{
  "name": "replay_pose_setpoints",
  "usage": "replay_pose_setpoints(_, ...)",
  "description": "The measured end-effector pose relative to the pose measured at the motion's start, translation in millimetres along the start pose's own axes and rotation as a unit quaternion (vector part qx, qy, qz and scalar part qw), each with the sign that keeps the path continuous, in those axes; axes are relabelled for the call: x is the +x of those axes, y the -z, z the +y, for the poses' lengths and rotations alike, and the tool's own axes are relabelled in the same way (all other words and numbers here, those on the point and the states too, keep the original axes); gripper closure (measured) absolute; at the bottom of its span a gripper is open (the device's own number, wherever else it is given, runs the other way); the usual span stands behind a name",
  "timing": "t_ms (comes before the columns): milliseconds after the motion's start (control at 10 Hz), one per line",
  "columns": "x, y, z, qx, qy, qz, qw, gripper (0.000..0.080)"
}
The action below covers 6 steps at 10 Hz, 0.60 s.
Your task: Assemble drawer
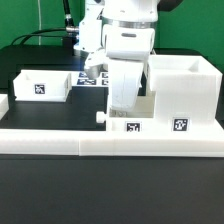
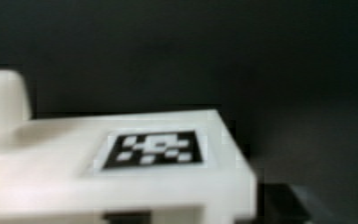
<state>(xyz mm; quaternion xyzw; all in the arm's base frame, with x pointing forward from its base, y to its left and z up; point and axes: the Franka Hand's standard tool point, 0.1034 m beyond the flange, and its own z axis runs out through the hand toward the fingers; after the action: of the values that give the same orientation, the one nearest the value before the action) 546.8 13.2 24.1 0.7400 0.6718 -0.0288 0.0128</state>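
**A:** Where do we find the parts?
**B:** The left tray box (image 1: 45, 86) lies at the exterior view's left, the casing (image 1: 182, 92) at its right, and the middle tray box (image 1: 120, 122) just beside the casing, behind the border rail (image 1: 60, 141).
**A:** And the gripper (image 1: 127, 100)?
**B:** Low over the middle tray box; we cannot tell whether its jaws are parted.

Blurred white tray box (image 2: 51, 150), square tag (image 2: 158, 149)

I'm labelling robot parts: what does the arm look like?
The arm is white with rounded shells and a silver-grey band up top; its wrist block is white and boxy. No markings show. A black cable runs behind, maybe not its own.
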Motion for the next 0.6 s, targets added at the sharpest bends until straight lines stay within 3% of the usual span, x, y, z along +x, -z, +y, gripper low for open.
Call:
replay_pose_setpoints(100,-1.6,12.1,4.8,0.004,-0.001,-0.004,1.0,0.0372)
replay_pose_setpoints(200,-4.5,23.1,7.2,0.01,-0.002,-0.008,1.0,0.0372)
replay_pose_setpoints(300,-8.6,34.7,9.6,0.013,-0.004,-0.012,1.0,0.021)
replay_pose_setpoints(500,-23.7,48.9,12.6,0.016,0.012,-0.017,1.0,0.0153)
replay_pose_setpoints(600,-39.4,52.4,14.9,0.014,0.031,-0.017,0.999,0.0153)
